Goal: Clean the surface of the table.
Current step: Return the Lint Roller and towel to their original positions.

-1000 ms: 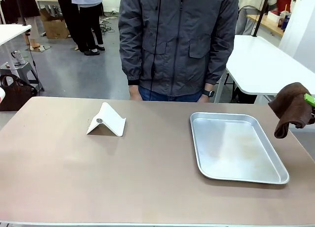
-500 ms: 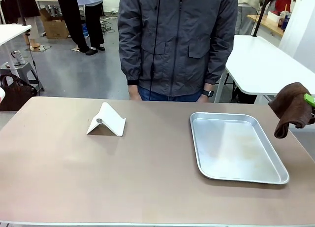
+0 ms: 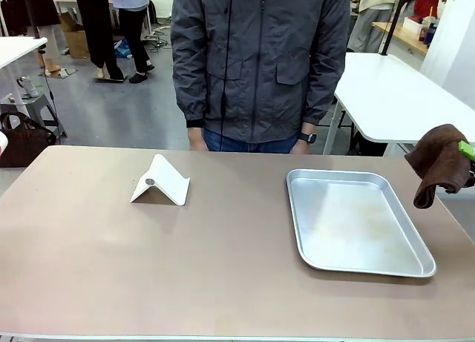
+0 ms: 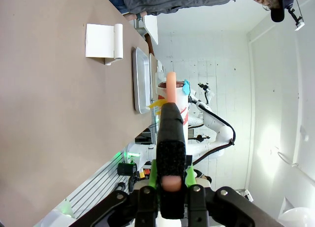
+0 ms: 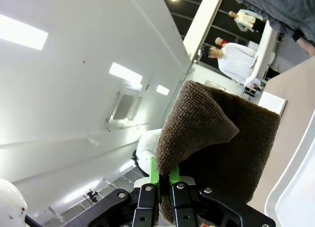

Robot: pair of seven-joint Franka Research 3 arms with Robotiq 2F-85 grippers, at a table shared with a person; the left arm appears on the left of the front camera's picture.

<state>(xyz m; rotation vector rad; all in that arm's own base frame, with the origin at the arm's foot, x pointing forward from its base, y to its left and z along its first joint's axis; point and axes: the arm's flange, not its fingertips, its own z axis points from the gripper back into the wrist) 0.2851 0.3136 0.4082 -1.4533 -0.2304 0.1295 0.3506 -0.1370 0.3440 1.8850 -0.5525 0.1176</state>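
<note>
Tabletop (image 3: 223, 268) spans the whole front view, matte taupe, and looks dry. No spill, crumbs or wipe streaks that I can make out. A white folded stand (image 3: 161, 182) sits left of centre toward the far side, and a metal tray (image 3: 293, 216), nothing in it, sits on the right half. Both are flat on the surface and well apart.

Progress: I'd call the wipe not started. Nothing is in contact with the surface, so the full area is left, including around or under the stand and tray.

Right claw (image 5: 164, 174) is clamped narrow on a brown cloth (image 3: 438, 160), a fold pinched between the green pads and the rest hanging loose. It hovers off the tabletop's right edge, beside the tray, clear of both.

Left claw (image 4: 170, 175) is also closed tight, gripping a tool (image 4: 171, 133) by its salmon-coloured handle, held over the near side, not touching the surface. I can't tell what the tool is.

A person (image 3: 260, 60) stands at the far edge, hands down, off the tabletop.
</note>
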